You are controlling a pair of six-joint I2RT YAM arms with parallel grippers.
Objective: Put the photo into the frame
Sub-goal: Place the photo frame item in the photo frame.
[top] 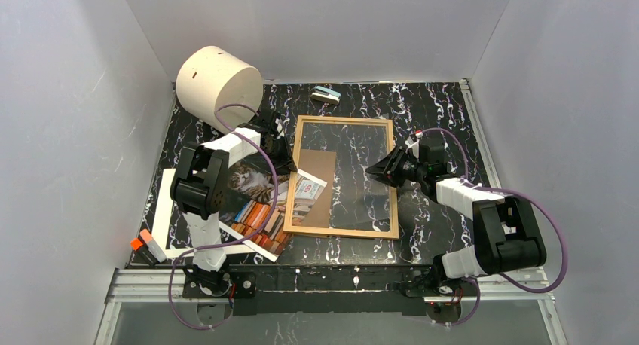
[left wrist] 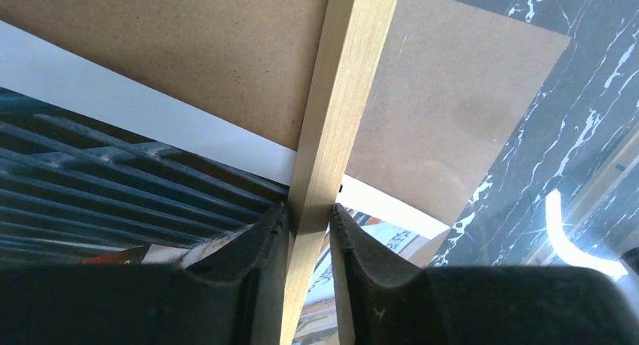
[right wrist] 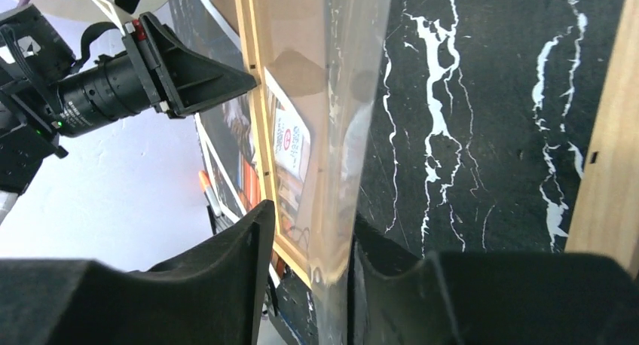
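The frame [top: 391, 181], thin light wood around a clear front, lies flat mid-table. My left gripper [top: 284, 154] is shut on its left bar [left wrist: 343, 96], a finger pressing each side. The photo [top: 252, 209], a cat on stacked books, lies left of the frame under my left arm, its right part tucked under the frame; its dark stripes [left wrist: 113, 187] show by the left finger. My right gripper [top: 377, 169] is over the frame's right half. Its jaws [right wrist: 310, 217] stand open round the raised edge of a clear sheet [right wrist: 354, 96], which touches only the right finger.
A brown backing board [top: 316, 179] and a small printed card [top: 305, 190] lie under the frame's left half. A white mat sheet [top: 162, 209] lies beneath the photo. A white cylinder [top: 218, 81], a small grey-blue object [top: 325, 96] and an orange marker [top: 143, 245] sit around.
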